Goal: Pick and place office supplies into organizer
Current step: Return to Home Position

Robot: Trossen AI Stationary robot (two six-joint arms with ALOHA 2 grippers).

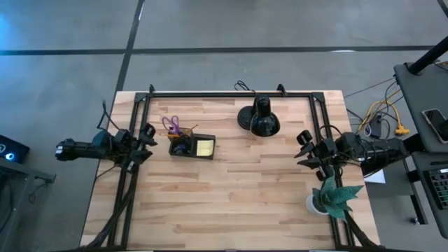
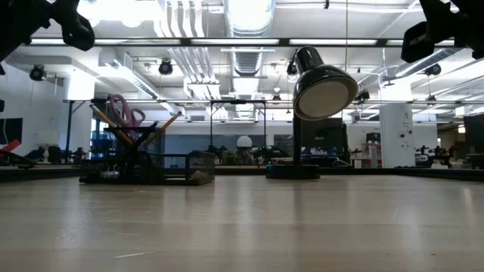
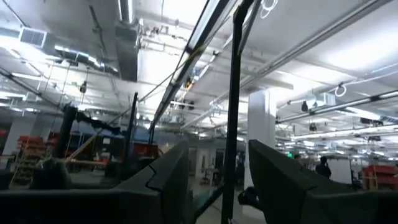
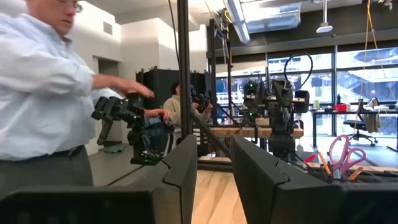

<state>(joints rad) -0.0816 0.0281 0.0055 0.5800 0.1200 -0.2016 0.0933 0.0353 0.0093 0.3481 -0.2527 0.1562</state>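
Holding the left gripper (image 1: 147, 143) and right gripper (image 1: 305, 150) raised at opposite table edges, jaws parted and empty, likely for want of anything loose to fetch. Showing scissors (image 1: 172, 126) and sticky pad (image 1: 204, 147) stowed in the organizer (image 2: 175, 169), near the left gripper.

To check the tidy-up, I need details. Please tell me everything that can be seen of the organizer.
The organizer is a small black rectangular box, mesh-like in the low view, with compartments. It stands flat on the wooden table, beside the black lamp, apart from it. A yellow sticky pad lies in the compartment nearer the lamp. Purple scissors and an orange pencil stand leaning in the far end.
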